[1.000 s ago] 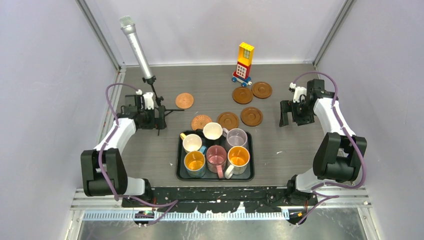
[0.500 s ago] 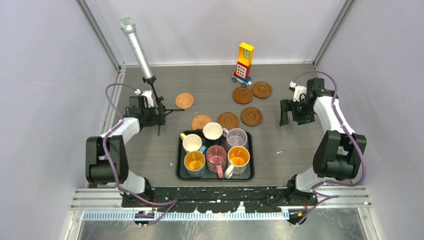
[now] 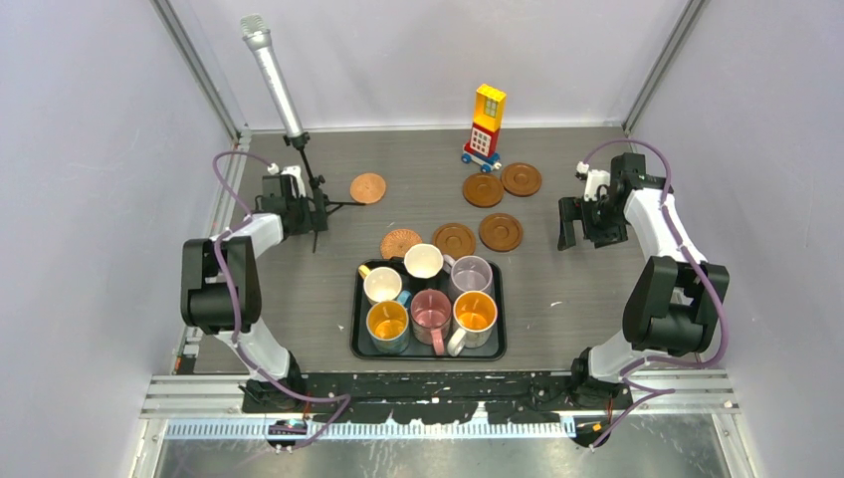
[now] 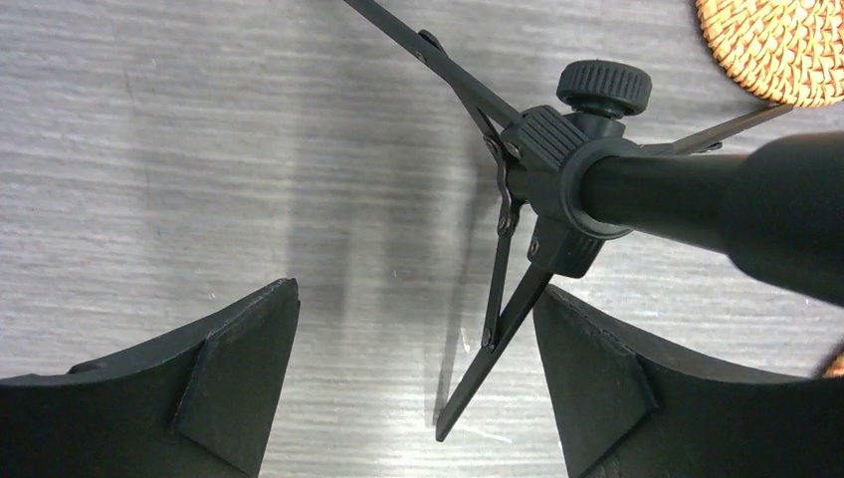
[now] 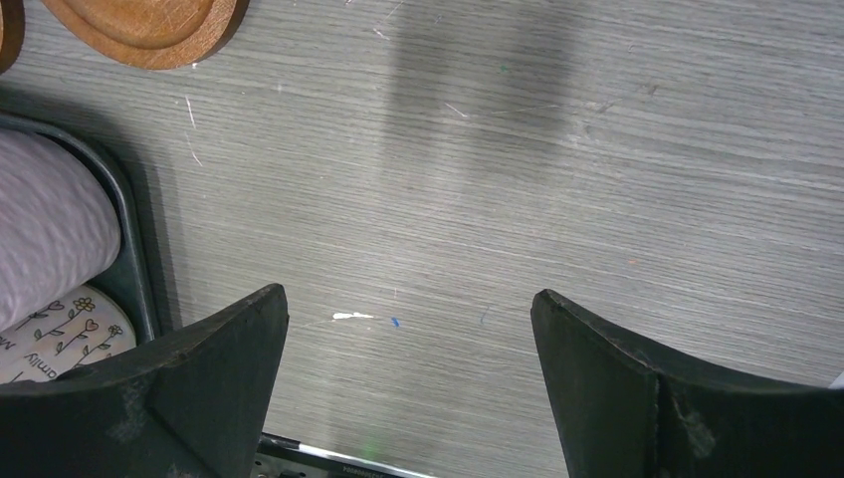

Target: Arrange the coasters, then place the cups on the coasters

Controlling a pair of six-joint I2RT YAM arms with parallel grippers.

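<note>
Several round brown coasters lie on the table: one (image 3: 368, 187) by the microphone stand, three (image 3: 454, 239) in a row behind the tray, two (image 3: 522, 179) near the toy tower. Several cups (image 3: 431, 311) stand on the black tray (image 3: 355, 329). My left gripper (image 3: 304, 211) (image 4: 418, 329) is open around a leg of the stand's tripod (image 4: 498, 329), with a coaster (image 4: 771, 45) beyond it. At the right, my right gripper (image 3: 579, 224) (image 5: 410, 319) hangs open over bare table; a coaster (image 5: 149, 25), the lilac cup (image 5: 45, 219) and the tray's rim (image 5: 139, 269) lie to its left.
A silver microphone (image 3: 269, 65) leans on a black tripod stand (image 3: 304, 164) at the back left, against my left gripper. A yellow and red toy tower (image 3: 486, 124) stands at the back centre. Metal frame posts rise at both back corners.
My left gripper has moved toward the back of the table. The microphone stand and the coaster beside it have shifted back with it. The right arm has stayed still.
</note>
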